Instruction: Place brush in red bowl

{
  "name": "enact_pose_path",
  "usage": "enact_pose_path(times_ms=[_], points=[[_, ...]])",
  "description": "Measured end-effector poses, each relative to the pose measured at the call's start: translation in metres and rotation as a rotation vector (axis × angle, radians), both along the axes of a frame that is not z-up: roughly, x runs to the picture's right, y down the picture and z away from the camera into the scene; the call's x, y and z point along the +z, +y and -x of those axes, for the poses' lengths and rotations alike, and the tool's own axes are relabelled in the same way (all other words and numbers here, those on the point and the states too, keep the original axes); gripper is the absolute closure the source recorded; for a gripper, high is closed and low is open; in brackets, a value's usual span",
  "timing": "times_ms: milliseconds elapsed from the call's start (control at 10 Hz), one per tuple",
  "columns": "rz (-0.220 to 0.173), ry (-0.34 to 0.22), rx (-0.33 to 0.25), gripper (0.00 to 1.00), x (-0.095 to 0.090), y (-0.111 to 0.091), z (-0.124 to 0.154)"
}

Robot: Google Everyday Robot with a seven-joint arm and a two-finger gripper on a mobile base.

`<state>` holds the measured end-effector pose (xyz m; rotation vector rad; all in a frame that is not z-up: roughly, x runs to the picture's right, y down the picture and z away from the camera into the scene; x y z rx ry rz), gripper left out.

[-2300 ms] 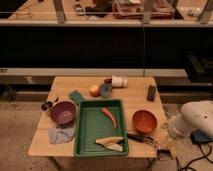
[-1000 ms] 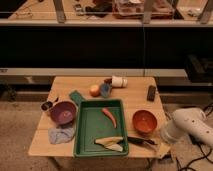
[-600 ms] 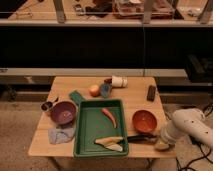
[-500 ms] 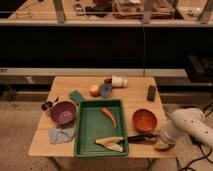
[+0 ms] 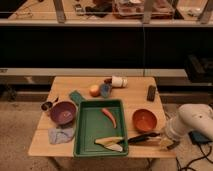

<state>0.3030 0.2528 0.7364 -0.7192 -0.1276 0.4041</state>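
The brush (image 5: 143, 137) lies along the table's front right edge. Its black handle points left toward the green tray and its paler end points right. My gripper (image 5: 165, 142) sits at that paler end, low over the table's front right corner, and is shut on the brush. The white arm (image 5: 192, 120) reaches in from the right. The red bowl (image 5: 144, 120) stands just behind the brush, right of the tray, with nothing in it.
A green tray (image 5: 89, 131) holds a red pepper (image 5: 109, 117) and a pale husk (image 5: 110, 143). On the left are a purple bowl (image 5: 63, 113), a grey cloth (image 5: 61, 135) and a metal cup (image 5: 46, 105). A black block (image 5: 151, 93), a white cup (image 5: 118, 81) and an orange (image 5: 94, 90) sit behind.
The arm came in and down from the right to the brush's paler end, and the gripper closed on it. The brush has turned, its right end swinging back.
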Motion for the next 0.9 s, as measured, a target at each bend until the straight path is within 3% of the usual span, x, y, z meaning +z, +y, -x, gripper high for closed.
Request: enact_pose_path(times_ms=[500,700,900], points=[[-0.046,-0.029,-0.004,0.90,-0.065,-0.050,-0.036],[-0.049,-0.038,-0.004,0.90,-0.068,-0.057,-0.032],[-0.054,-0.056,-0.013,0.90,-0.060,-0.067,-0.005]])
